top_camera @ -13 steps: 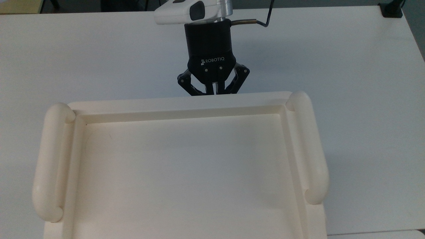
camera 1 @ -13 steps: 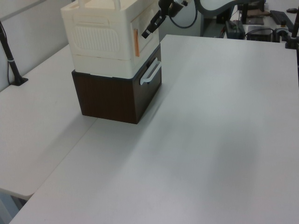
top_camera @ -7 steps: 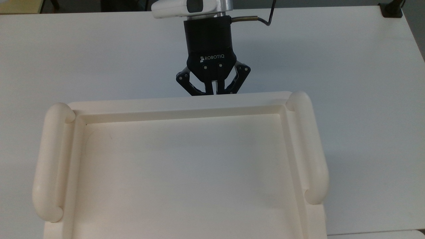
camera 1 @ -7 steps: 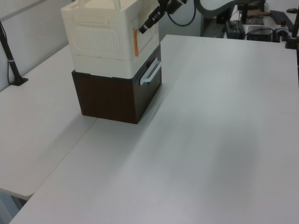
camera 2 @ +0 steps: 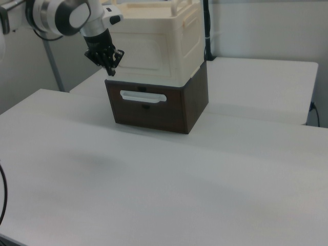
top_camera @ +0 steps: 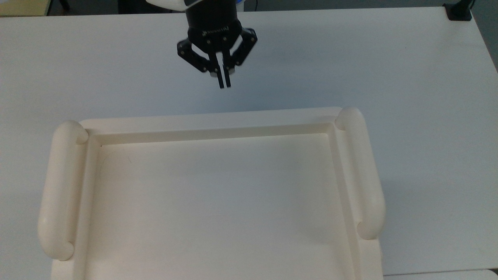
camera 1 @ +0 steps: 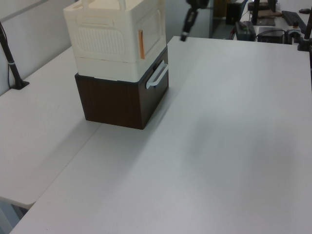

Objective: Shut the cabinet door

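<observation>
The cream cabinet stands on a dark brown unit; its tray-like top with two rounded rails takes up the lower part of the top view. The cabinet door lies flush with the cabinet's front, its copper-coloured handle at the edge. The door's panel faces the camera in the right view. My black gripper hangs over the table with its fingers shut on nothing. It is apart from the cabinet's front, off to the left view's right and just to the right view's left of the door.
Under the cabinet sits a dark brown drawer unit with a white handle. The white table spreads wide in front. A black clamp pole stands at the left view's left, and a black clamp sits at the table's far corner.
The gripper has drawn back from the cabinet's front edge and shifted to the top view's left, fingers still shut. The door stays flush.
</observation>
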### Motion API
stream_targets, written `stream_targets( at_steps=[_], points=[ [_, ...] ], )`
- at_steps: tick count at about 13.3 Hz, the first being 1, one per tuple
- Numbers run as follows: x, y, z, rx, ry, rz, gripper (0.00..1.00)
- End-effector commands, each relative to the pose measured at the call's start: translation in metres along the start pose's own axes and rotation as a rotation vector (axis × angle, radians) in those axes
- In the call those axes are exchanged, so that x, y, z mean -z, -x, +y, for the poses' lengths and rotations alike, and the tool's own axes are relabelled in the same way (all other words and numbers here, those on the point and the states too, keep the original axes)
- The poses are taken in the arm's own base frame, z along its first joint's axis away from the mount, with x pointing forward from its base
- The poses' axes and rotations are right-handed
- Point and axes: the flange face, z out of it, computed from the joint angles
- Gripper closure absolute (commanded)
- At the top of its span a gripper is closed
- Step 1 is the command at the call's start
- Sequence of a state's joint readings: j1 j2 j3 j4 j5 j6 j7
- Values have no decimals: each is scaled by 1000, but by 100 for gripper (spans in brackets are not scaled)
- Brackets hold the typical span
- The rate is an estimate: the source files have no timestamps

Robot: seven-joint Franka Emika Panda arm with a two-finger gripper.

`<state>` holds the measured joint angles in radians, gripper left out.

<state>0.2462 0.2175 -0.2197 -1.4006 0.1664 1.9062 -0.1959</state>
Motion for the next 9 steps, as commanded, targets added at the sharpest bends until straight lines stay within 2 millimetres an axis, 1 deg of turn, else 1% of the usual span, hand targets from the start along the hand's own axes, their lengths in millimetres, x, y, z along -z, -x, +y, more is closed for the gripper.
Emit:
stream_targets(
  at_steps=[1, 2, 3, 4, 5, 6, 7, 9],
  points=[
    [23, 51, 34, -108, -25, -200, 89],
    [30, 65, 46, -138, -21, -239, 85],
    [38, 76, 56, -160, -18, -264, 79],
    [46, 85, 65, -180, -19, -284, 71],
    [53, 94, 79, -216, -19, -297, 51],
    [60, 103, 93, -316, -3, -307, 1],
    [60, 108, 101, -351, 14, -311, 0],
    [56, 110, 107, -339, 48, -326, 0]
  ],
)
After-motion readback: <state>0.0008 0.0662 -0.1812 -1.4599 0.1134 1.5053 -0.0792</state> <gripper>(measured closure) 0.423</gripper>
